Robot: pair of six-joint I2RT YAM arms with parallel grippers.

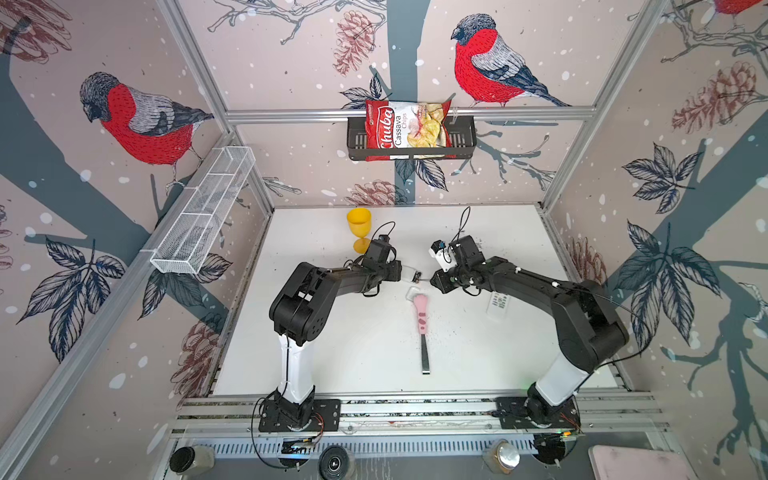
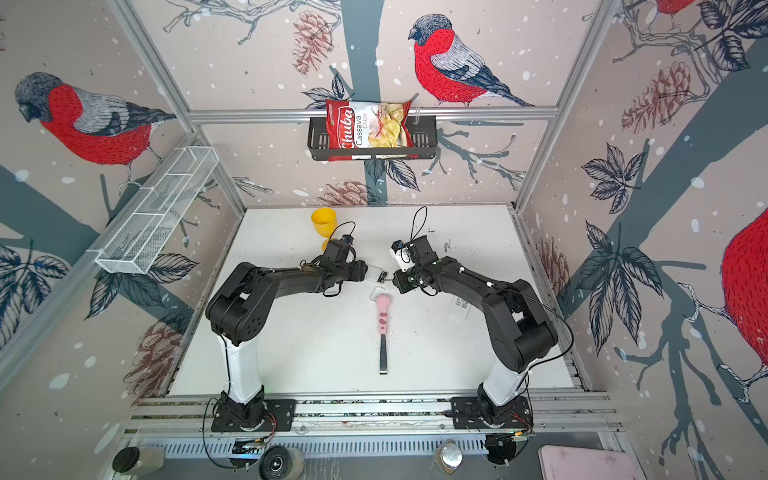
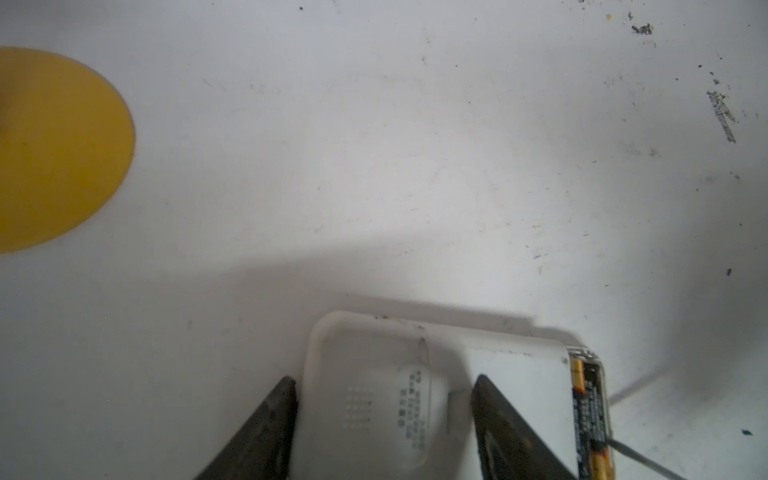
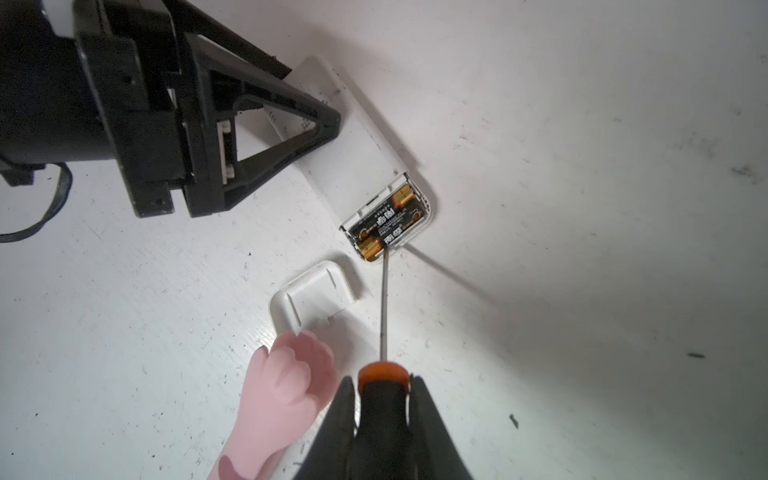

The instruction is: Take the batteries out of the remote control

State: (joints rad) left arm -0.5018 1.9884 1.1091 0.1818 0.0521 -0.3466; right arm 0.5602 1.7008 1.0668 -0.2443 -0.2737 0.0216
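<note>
**Screwdriver point(image 4: 380, 409) could slip**

Right gripper point(image 4: 382, 380) clamps its handle, tip against the batteries point(image 4: 388, 222) seated in the open bay of the remote control point(image 4: 357, 158), mid-frame. Left gripper point(image 3: 384, 379) stands jaws apart astride the remote; levering may skid it or fling a cell.

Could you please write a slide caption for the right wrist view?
Right hand holds a screwdriver, tip at the batteries in the remote control's open compartment.
</note>
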